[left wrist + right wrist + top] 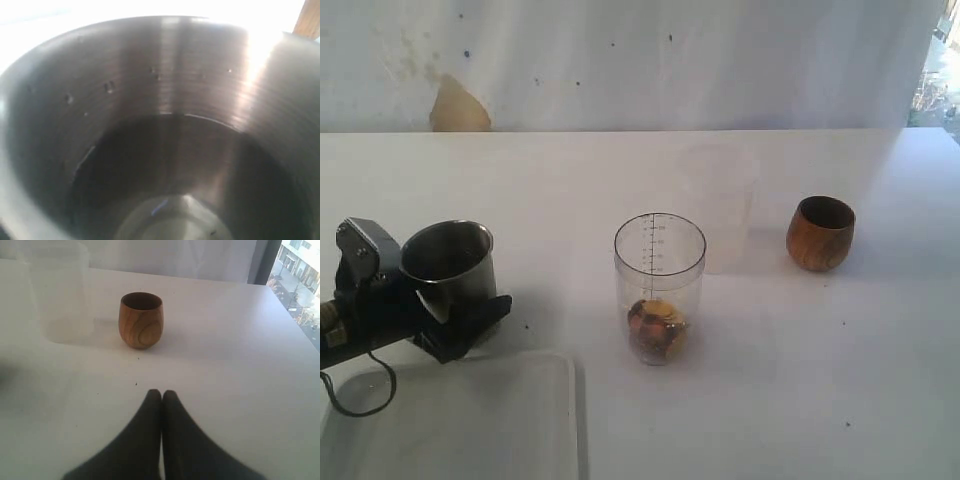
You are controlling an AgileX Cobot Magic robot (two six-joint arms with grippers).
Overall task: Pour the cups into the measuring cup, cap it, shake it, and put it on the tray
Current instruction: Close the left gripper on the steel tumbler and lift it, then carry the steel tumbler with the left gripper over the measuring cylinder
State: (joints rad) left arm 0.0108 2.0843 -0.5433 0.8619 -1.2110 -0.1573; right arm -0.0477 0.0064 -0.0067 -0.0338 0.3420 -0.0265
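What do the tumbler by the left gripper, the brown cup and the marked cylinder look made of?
Tumbler: likely brushed steel, grey with fine circular streaks and sheen inside. Rounded cup: wood, brown with visible grain, smooth finish. Marked cylinder: probably clear plastic, see-through with printed black graduations.

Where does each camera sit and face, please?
Exterior: off the arms, looking down at the measuring cup; left tool at the steel tumbler.
Left wrist: on left arm, peering into the steel tumbler; no tool visible.
Right wrist: on right arm, facing the wooden cup; shut right tool shows.
Shared: wooden cup, in exterior and right wrist.
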